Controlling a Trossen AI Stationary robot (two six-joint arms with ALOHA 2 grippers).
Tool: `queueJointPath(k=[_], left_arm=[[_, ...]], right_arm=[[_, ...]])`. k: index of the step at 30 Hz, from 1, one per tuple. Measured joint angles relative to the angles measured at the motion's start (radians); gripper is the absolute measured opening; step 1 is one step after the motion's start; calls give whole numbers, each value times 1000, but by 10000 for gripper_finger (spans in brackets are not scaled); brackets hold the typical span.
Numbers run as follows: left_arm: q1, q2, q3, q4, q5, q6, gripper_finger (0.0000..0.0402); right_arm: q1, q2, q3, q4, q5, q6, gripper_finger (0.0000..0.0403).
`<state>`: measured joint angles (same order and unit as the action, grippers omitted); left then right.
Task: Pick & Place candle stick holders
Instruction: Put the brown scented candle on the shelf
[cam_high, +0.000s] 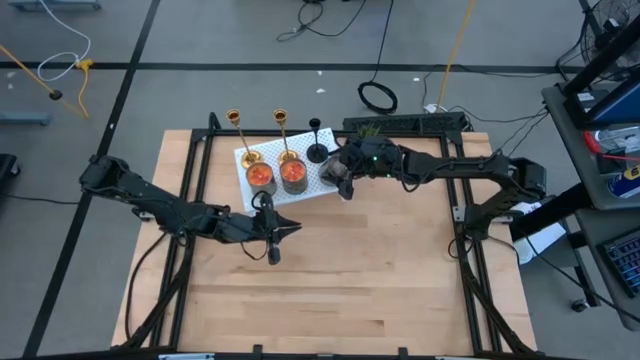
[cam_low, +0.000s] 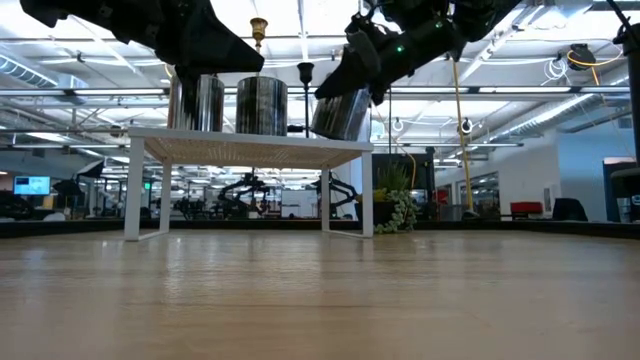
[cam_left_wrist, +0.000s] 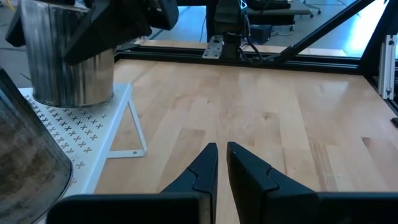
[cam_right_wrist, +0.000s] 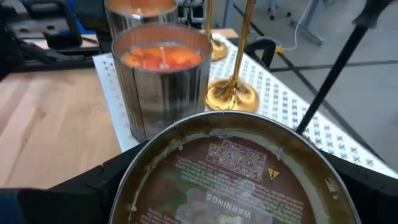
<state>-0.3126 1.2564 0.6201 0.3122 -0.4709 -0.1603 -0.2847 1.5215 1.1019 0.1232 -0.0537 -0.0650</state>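
Observation:
Two gold candle stick holders and a shorter black one stand on their round bases along the far side of a white perforated stand. Two ribbed metal candle jars with orange wax stand in front of them. My right gripper is shut on a third jar at the stand's right end. My left gripper is shut and empty above the table, just near of the stand. My right gripper pinches the third jar's ribbed wall between its two fingers, coming level from the table's right. The jar's round end with a warning label faces the wrist camera. The jar is tilted over the stand's right corner; whether it rests there I cannot tell.
A black frame runs around the wooden table. Bare wood lies near and right of the stand. Cables and a plant sit beyond the far edge.

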Motion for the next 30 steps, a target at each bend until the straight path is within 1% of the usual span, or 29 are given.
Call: queueJointPath(k=[5,9,22,30], left_arm=[[0,0,0,0,0,0,40],[0,0,0,0,0,0,40],[0,0,0,0,1,-2,40],[0,0,0,-1,1,-3,40]], right_arm=[[-10,7,0,39,-1,-44,346],[-10,14,-1,35,-3,-77,347],[-16,77,2,138,-1,-85,348],[-16,73,2,134,-3,-83,348]])
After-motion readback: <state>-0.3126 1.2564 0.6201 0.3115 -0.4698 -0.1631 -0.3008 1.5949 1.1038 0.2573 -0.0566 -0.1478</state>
